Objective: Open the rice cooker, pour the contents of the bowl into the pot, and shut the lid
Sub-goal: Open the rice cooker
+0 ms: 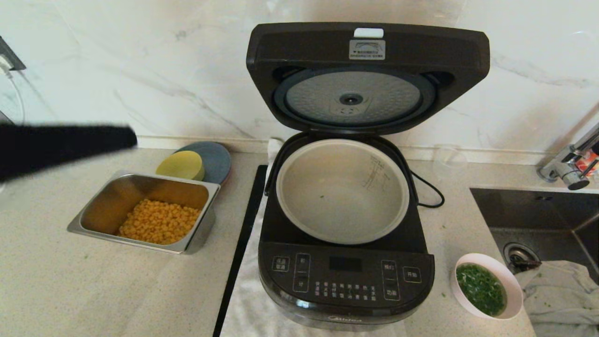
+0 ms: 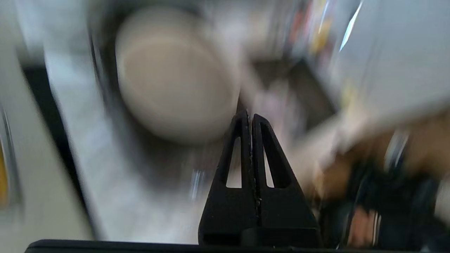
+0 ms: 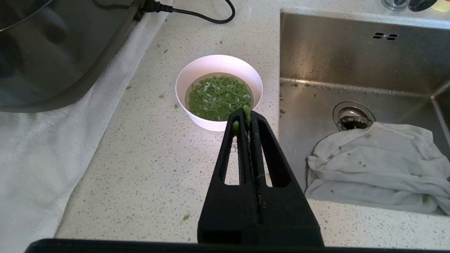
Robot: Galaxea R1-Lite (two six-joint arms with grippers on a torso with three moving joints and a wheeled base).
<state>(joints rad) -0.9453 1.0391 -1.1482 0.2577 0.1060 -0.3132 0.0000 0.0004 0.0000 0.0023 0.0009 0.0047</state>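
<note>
The left pincer [image 2: 250, 117] is pressed closed with nothing between its fingers, held in the air at about 9 o'clock from the rice cooker [image 1: 345, 220]; in the head view its arm shows only as a dark blur above the table [image 1: 70, 290]. The right pincer [image 3: 248, 116] is also closed and empty, hanging above the table near the rim of the bowl [image 3: 218, 92], with green flecks stuck to its fingertips [image 3: 246, 111].

The rice cooker stands in the middle of the table on a white cloth [image 1: 248, 299]. Its lid [image 1: 367, 75] is raised upright at 12 o'clock, the dimpled silver underside facing forward. The pot [image 1: 344, 191] sits inside the cooker and looks nearly empty.

The bowl rests on the table at about 4 o'clock from the cooker, just beside the sink [image 1: 538, 220]. The contents of the bowl [image 3: 218, 97], chopped green bits in liquid, fill it partway.

At 9 o'clock from the cooker a steel tray [image 1: 93, 220] holds corn kernels [image 1: 159, 227], with a yellow dish [image 1: 180, 165] behind it. A crumpled towel [image 3: 376, 168] lies in the sink.
</note>
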